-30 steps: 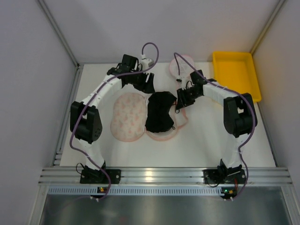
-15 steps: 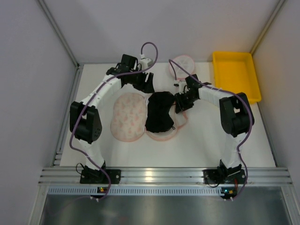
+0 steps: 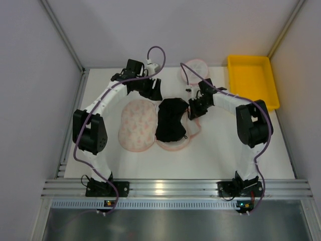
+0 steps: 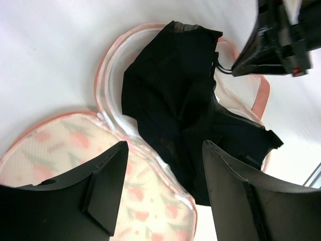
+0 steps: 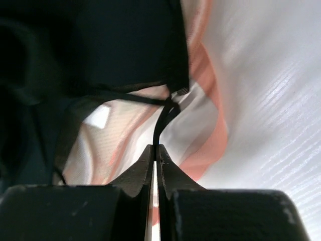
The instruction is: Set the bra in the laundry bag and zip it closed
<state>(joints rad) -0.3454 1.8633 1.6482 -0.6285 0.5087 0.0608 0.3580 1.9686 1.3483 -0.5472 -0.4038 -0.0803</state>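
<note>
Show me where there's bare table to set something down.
Bare white table runs along the near edge, between the speckled cream mesh laundry bag and the arm bases, and right, in front of the yellow plastic tray. The middle is crowded: black fabric bra, left end effector, right end effector, round white mesh disc.

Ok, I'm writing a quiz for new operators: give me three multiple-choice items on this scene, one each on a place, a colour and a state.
1. Where does the bra lie? A on the open half of the laundry bag; B beside it; C in the air.
2. What colour is the tray? A blue; B yellow; C green.
3. How is the right claw? A wide open; B shut on nothing; C shut on the bra's strap.
1A, black fabric covers that pink-rimmed half; 2B, plain from above; 3C, the strap runs into its closed tips.
</note>
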